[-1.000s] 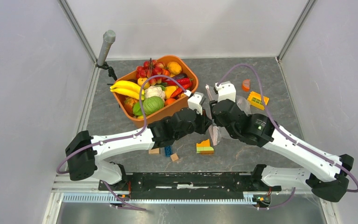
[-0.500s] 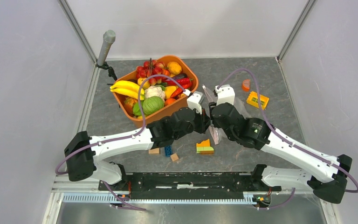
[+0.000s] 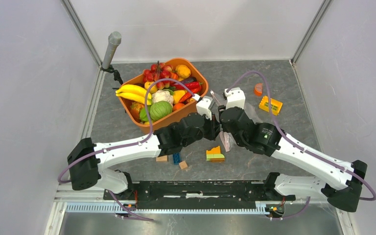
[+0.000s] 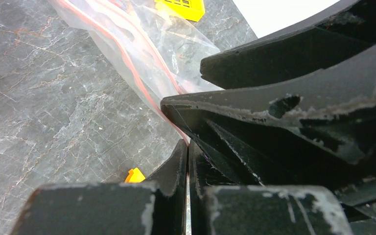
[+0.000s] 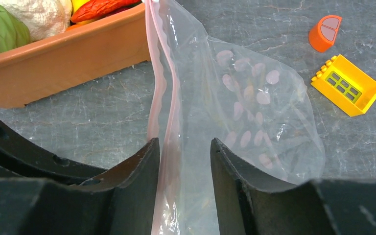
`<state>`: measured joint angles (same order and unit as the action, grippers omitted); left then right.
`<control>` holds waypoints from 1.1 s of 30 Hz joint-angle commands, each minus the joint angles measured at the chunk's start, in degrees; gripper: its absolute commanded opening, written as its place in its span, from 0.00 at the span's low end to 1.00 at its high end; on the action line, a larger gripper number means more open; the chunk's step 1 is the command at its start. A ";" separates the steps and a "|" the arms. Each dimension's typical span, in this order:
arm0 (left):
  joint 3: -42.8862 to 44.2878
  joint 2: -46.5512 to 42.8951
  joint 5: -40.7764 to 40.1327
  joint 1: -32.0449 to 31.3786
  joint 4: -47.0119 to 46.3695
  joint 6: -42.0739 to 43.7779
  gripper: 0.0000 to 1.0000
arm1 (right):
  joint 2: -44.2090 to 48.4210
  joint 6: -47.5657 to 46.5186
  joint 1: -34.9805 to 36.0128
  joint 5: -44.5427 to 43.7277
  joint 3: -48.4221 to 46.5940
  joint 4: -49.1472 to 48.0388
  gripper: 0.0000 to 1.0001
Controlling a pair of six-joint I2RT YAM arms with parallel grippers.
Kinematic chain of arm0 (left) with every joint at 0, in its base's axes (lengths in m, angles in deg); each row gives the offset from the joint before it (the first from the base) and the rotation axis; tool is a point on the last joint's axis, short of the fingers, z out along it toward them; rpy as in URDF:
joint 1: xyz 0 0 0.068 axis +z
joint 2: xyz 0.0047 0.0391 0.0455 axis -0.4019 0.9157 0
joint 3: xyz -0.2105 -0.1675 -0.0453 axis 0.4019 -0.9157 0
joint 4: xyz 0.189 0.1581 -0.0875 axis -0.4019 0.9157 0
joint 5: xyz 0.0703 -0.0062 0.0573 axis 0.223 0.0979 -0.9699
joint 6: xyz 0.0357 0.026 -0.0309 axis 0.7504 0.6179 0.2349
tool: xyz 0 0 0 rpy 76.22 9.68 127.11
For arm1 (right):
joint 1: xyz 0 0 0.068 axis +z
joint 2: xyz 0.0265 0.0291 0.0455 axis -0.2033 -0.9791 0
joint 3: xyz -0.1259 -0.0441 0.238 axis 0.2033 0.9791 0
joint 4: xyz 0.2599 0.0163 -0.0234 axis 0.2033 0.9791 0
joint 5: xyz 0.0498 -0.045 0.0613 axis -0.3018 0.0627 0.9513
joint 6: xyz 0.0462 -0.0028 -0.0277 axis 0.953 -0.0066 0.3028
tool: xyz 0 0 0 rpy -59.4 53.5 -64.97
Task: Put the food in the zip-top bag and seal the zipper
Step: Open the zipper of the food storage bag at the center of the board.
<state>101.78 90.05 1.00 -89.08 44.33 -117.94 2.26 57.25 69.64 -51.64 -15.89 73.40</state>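
The right gripper (image 5: 185, 161) had edged left, fingers spread around the bag (image 5: 254, 98), whose pink strip (image 5: 159, 98) the left gripper (image 4: 187, 156) pinched, beside the tub (image 5: 78, 63) holding the food (image 3: 162, 98), yellow block (image 5: 346, 90) nearby.

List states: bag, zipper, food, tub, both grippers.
zip-top bag, no food inside.
zipper, cannot tell if sealed.
food, all in the orange tub.
orange tub, upright, full.
left gripper, shut on the zipper.
right gripper, open, fingers either side of the bag.
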 commanded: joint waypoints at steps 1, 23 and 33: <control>-0.22 -2.16 1.14 -0.36 -4.68 0.16 0.02 | -1.23 -0.24 0.18 -1.88 -0.54 -3.13 0.47; 1.21 -1.71 -1.03 -0.86 -2.28 2.98 0.02 | -2.08 -2.37 0.14 -6.13 -7.29 8.39 0.32; 1.90 -1.60 -2.93 -2.26 -0.87 4.27 0.02 | -3.01 -1.48 0.09 -7.52 -8.82 12.85 0.16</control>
<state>102.13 89.00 1.08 -91.05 43.80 -116.19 -1.26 54.73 69.64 -56.82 -22.77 84.18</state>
